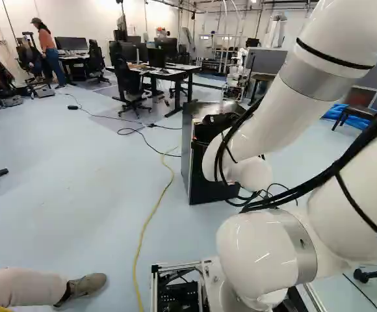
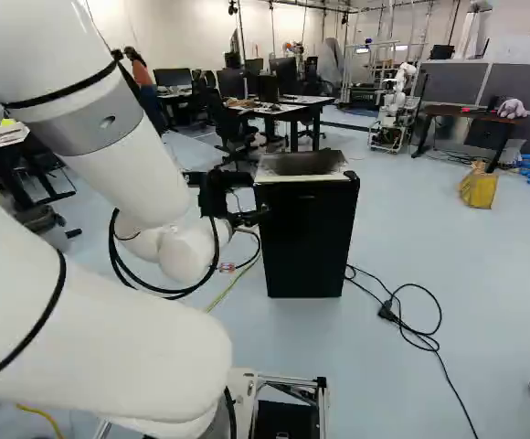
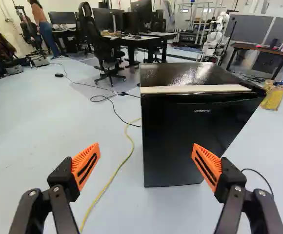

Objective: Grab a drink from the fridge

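In the right base view my gripper (image 2: pixel 238 208) is beside the upper left front of the black fridge (image 2: pixel 307 240). The wrist view has the gripper (image 3: pixel 146 151) open, its orange pads wide apart and nothing between them. Ahead of it stands the fridge (image 3: pixel 185 139) with its door closed and a pale strip along the door's top edge. The far finger line-up partly overlaps the door's lower part in that view. The arm covers part of the fridge (image 1: pixel 198 187) in the left base view. No drink can be seen; the inside is hidden behind the door.
A yellow cable (image 1: pixel 151 218) runs over the floor left of the fridge, and a black cable (image 2: pixel 439 352) lies to its right. A person's leg and shoe (image 1: pixel 88 286) are close on the left. Desks (image 2: pixel 288 110), chairs and another robot (image 2: pixel 393 108) stand behind.
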